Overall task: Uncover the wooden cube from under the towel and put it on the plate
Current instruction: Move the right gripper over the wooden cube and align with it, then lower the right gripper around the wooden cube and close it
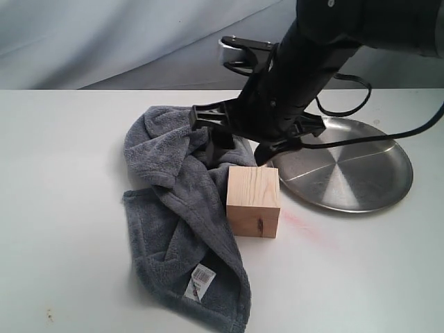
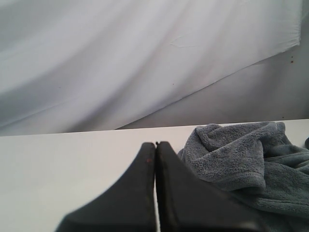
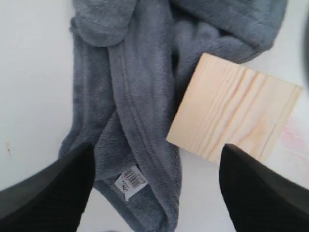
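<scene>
One wooden cube (image 1: 254, 201) bared beside its towel (image 1: 177, 229), not yet on the plate (image 1: 347, 173).
Nearest, the towel lies crumpled on the white bench (image 1: 62, 173), its white label (image 1: 201, 283) at the near edge. Against its right side the wooden cube stands upright and uncovered, a dark knot on its near face, just beside the plate's rim but off it. Above cube and towel hang the right jaws, spread wide, holding nothing. Beyond and to the right sits the brushed-steel plate. The left jaws, shown only by their own wrist camera, are pressed together on nothing, the towel close by.
</scene>
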Action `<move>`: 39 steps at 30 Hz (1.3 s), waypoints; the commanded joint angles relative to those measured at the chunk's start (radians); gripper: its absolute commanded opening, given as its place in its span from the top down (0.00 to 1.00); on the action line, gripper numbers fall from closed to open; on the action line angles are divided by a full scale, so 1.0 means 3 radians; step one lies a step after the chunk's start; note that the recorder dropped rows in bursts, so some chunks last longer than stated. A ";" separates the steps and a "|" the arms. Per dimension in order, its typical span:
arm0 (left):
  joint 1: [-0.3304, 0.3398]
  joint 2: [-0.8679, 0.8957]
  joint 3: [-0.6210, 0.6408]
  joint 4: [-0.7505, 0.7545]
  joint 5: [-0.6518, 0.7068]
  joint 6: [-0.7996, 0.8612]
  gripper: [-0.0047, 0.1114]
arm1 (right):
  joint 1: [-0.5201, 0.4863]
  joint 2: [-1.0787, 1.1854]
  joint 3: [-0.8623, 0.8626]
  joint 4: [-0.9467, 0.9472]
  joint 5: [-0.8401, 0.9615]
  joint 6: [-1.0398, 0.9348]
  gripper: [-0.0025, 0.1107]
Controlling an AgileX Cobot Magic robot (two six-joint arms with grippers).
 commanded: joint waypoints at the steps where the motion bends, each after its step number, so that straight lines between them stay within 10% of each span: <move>1: 0.0007 -0.0014 0.0015 -0.0008 -0.0043 -0.0008 0.96 | -0.0062 0.0018 0.0004 -0.0152 -0.0021 0.0082 0.39; 10: 0.0007 -0.0014 0.0015 -0.0008 -0.0043 -0.0008 0.96 | -0.0084 0.0081 0.0110 -0.0727 -0.0234 0.0606 0.12; 39: 0.0007 -0.0014 0.0015 -0.0008 -0.0043 -0.0008 0.96 | 0.0221 0.0545 0.0506 -0.1495 -0.1030 0.1464 0.12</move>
